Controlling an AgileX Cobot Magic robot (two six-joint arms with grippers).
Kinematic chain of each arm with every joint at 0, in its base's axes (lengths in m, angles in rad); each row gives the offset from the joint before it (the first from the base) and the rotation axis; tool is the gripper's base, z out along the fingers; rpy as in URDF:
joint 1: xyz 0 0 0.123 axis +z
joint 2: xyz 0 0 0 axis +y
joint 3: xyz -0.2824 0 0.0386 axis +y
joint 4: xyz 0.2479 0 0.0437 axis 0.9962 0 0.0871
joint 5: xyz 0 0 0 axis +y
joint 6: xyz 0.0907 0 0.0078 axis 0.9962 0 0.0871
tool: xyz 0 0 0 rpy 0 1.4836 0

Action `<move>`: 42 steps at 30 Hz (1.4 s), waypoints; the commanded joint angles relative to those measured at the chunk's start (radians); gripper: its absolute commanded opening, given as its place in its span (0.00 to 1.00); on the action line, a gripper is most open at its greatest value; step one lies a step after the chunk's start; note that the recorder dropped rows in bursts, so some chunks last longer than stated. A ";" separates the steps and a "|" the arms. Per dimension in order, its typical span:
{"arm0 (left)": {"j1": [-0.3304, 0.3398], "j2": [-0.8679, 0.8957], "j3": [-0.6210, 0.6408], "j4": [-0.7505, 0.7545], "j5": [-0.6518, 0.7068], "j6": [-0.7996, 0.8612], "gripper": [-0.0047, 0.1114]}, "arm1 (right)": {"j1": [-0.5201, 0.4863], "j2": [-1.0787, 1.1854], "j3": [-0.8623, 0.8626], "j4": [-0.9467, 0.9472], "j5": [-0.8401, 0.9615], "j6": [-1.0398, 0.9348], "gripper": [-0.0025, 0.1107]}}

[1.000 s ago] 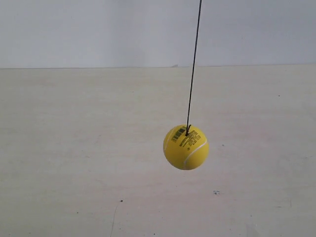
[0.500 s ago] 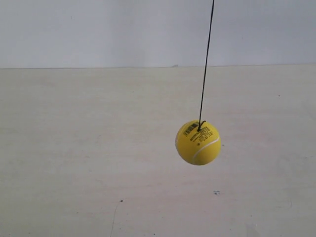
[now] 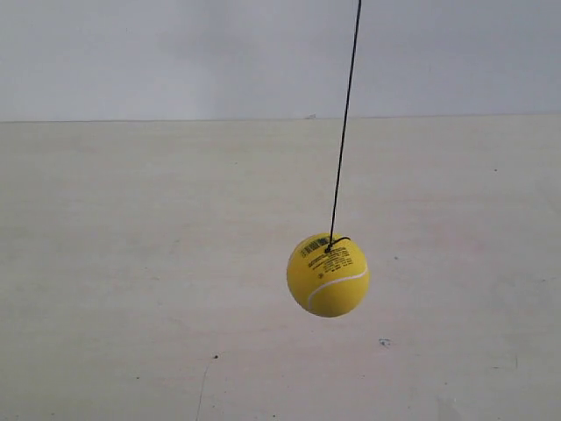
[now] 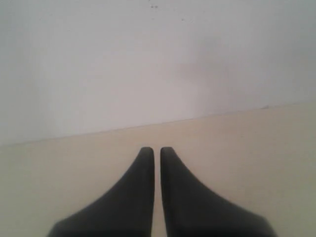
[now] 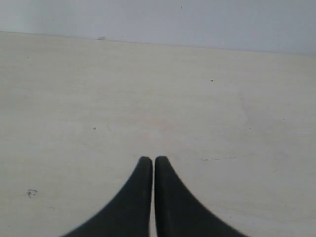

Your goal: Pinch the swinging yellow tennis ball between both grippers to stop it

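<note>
The yellow tennis ball [image 3: 328, 274] hangs from a thin dark string [image 3: 344, 132] above the pale table, right of centre in the exterior view, with its white seam and black print facing the camera. Neither arm shows in the exterior view. In the left wrist view, my left gripper [image 4: 157, 149] is shut, its two black tapered fingers side by side with only a thin slit between them and nothing held. In the right wrist view, my right gripper [image 5: 149, 159] is likewise shut on nothing. The ball appears in neither wrist view.
The pale wooden table [image 3: 131, 263] stretches back to a plain white wall [image 3: 175, 53]. A few small dark specks [image 3: 384, 342] mark the tabletop near the front.
The ball swung from centre-right further right and slightly up, and now has swung back left and lower. The string's tilt changed with it.
</note>
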 commanded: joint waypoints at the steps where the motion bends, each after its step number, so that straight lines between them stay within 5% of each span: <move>1: 0.096 -0.001 0.004 -0.048 0.081 -0.012 0.08 | -0.001 -0.004 -0.001 -0.007 -0.008 -0.007 0.02; 5: 0.120 -0.001 0.004 -0.055 0.201 -0.012 0.08 | -0.001 -0.004 -0.001 -0.007 -0.008 -0.007 0.02; 42: 0.120 -0.001 0.004 -0.055 0.197 -0.012 0.08 | -0.001 -0.004 -0.001 -0.007 -0.023 -0.007 0.02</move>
